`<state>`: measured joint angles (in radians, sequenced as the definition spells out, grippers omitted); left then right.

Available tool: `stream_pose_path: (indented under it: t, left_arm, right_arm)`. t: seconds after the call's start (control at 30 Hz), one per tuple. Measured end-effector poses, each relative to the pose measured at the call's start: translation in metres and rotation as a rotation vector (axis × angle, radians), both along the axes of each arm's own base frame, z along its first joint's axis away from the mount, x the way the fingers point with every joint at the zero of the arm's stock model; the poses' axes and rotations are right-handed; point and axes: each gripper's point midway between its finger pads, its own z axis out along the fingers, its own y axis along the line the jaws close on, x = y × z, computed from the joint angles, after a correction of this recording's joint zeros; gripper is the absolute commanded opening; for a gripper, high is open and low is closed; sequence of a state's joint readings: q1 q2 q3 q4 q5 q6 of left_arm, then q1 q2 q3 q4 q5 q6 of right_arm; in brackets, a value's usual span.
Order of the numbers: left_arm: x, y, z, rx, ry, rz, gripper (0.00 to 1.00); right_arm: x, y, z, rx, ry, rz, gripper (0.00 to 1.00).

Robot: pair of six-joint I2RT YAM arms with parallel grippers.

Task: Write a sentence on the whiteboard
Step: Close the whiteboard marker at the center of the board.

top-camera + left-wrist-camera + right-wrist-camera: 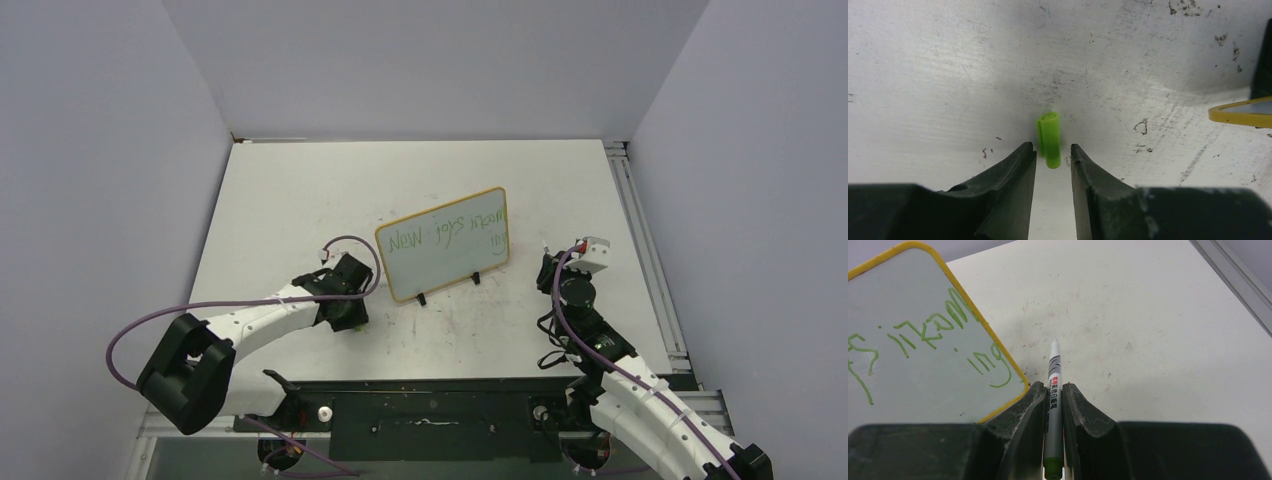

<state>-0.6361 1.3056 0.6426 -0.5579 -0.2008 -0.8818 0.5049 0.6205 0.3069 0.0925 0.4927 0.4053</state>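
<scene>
The whiteboard [450, 275], white with a yellow-tan frame and two black feet, stands tilted at mid-table. The sentence [440, 238] runs across it in green, with a short second line at the right. My right gripper [550, 268] sits just right of the board, shut on a grey marker [1054, 370] whose white tip points away over the table. The board's right end [923, 385] fills the left of the right wrist view. My left gripper [350, 318] is low over the table, left of the board. Its jaws are narrowly open around the near end of a green cap [1049, 135].
The tabletop [300, 200] is white and scuffed, with grey walls on three sides. A metal rail [640, 230] runs along the right edge. A corner of the board [1243, 112] shows at the right of the left wrist view.
</scene>
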Motion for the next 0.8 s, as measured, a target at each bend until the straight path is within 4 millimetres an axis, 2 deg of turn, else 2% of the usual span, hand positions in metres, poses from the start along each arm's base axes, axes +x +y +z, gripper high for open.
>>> stream_pose_path:
  t: [0.23, 0.57, 0.8]
  left_arm:
    - [0.001, 0.000, 0.000, 0.005, -0.001, -0.003, 0.36]
    - [0.013, 0.002, 0.000, 0.038, -0.003, -0.011, 0.28]
    - [0.012, 0.006, -0.005, 0.062, 0.012, -0.017, 0.24]
  right_arm:
    - [0.000, 0.000, 0.000, 0.000, 0.000, 0.000, 0.05]
    - [0.000, 0.000, 0.000, 0.000, 0.000, 0.001, 0.05]
    - [0.000, 0.000, 0.000, 0.000, 0.001, 0.003, 0.05]
